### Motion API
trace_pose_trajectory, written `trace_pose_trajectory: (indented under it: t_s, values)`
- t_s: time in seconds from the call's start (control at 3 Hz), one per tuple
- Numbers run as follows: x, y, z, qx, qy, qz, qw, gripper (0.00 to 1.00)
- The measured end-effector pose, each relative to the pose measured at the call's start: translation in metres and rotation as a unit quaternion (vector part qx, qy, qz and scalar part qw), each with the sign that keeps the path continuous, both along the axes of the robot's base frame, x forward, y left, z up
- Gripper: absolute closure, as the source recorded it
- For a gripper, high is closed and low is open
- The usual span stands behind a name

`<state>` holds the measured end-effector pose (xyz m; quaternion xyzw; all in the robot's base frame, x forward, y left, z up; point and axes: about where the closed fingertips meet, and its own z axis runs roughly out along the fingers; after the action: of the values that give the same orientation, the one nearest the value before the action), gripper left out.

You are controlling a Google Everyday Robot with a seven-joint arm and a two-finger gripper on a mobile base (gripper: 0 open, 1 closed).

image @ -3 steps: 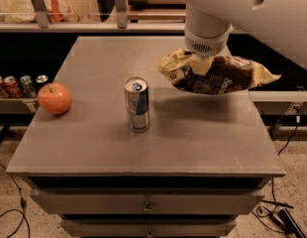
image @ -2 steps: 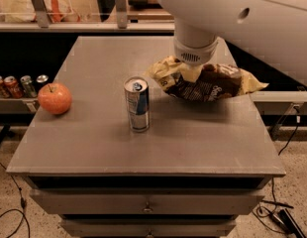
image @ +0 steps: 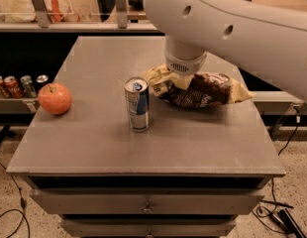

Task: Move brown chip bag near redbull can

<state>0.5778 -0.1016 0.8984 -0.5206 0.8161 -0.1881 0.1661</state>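
The white arm [image: 232, 26] reaches in from the upper right and turns down over the right half of the grey worktop [image: 94, 148]. Its round wrist hides most of the tool [image: 184, 76], which sits right on top of the brown chip bag [image: 200, 90] and is clenched on the bag's crumpled upper edge.

The bag lies lengthwise, left to right. Its dark middle shows white lettering, and its pale ends stick out on both sides of the wrist. A shadow lies under it, and I cannot tell whether its underside rests on the worktop or hangs just above it.

The redbull can [image: 137, 104] stands upright near the middle of the worktop, to the left of the bag and a little nearer. The bag's left end is close to the can's top but apart from it.

A red-orange apple [image: 54, 98] sits by the left edge, well apart from the can. Beyond that edge, a row of small cans [image: 20, 86] stands on a lower shelf. Drawers [image: 146, 202] are set below the near edge of the worktop.
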Motion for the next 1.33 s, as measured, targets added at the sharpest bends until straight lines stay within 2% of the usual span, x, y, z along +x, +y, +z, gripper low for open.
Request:
trace_pose_trajectory:
  t_s: [0.67,1.0,1.33]
  values:
    - [0.013,-0.010,-0.007,-0.003,-0.010,-0.053,0.9986,1.00]
    - [0.017,-0.017,-0.012,0.009,-0.002,-0.061,0.9981,1.00]
    - [0.018,-0.018,-0.012,0.012,-0.001,-0.061,0.9980,0.82]
